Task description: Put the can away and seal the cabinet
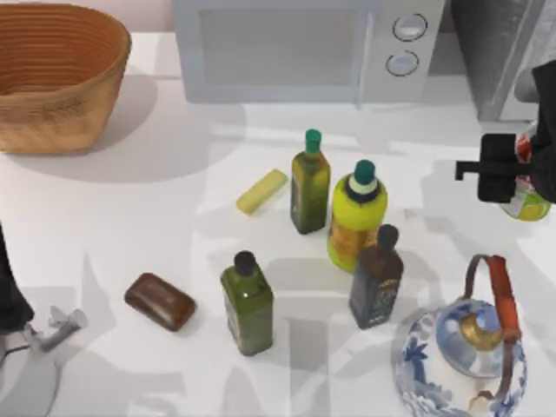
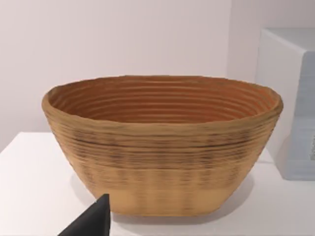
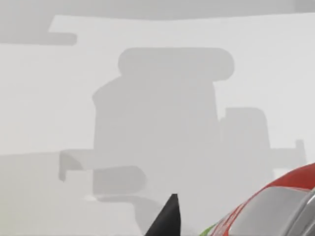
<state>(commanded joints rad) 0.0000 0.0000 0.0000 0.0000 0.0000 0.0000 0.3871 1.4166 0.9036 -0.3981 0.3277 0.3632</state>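
The can (image 1: 528,201) sits at the table's right edge, just before the cabinet (image 1: 499,52), with the right gripper (image 1: 512,178) over it, whether pinching I cannot tell; light, thin-walled, slick, best gripped mid-body; the left gripper (image 1: 61,323) idles spread at the near left.

1. The can (image 1: 527,201) sits at the right edge of the top view, mostly covered by the right gripper (image 1: 512,174); whether the fingers close on it cannot be told.
2. In the right wrist view the can (image 3: 275,206) is cut off at the lower right corner.
3. The cabinet (image 1: 499,52) is cropped at the upper right; its door cannot be made out.
4. The basket (image 1: 52,78) runs off the upper left corner.
5. The teapot (image 1: 460,356) is cut by the bottom edge.
6. The left gripper (image 1: 56,326) lies at the lower left edge; its finger gap is unclear.
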